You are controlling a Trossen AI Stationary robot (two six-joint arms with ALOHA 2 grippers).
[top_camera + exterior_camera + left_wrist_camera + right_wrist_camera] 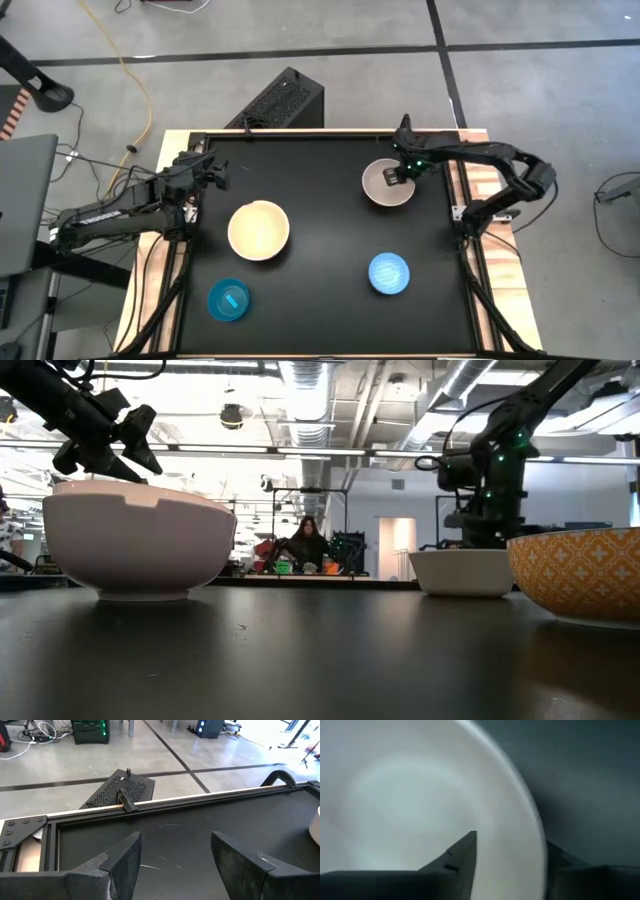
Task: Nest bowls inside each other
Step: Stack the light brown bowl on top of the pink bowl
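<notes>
A whitish bowl stands upright near the table's far right corner. My right gripper points down over it, open. In the right wrist view one finger is inside the bowl and the other outside its rim. No touch shows. A beige bowl stands left of the middle, a sky-blue bowl at the near right and a cyan-teal bowl at the near left. My left gripper waits open above the far left corner, with nothing between its fingers.
The black tabletop has a raised frame along its far edge and wooden side strips. Bare table lies between the bowls in the middle. A black perforated box stands on the floor beyond the far edge.
</notes>
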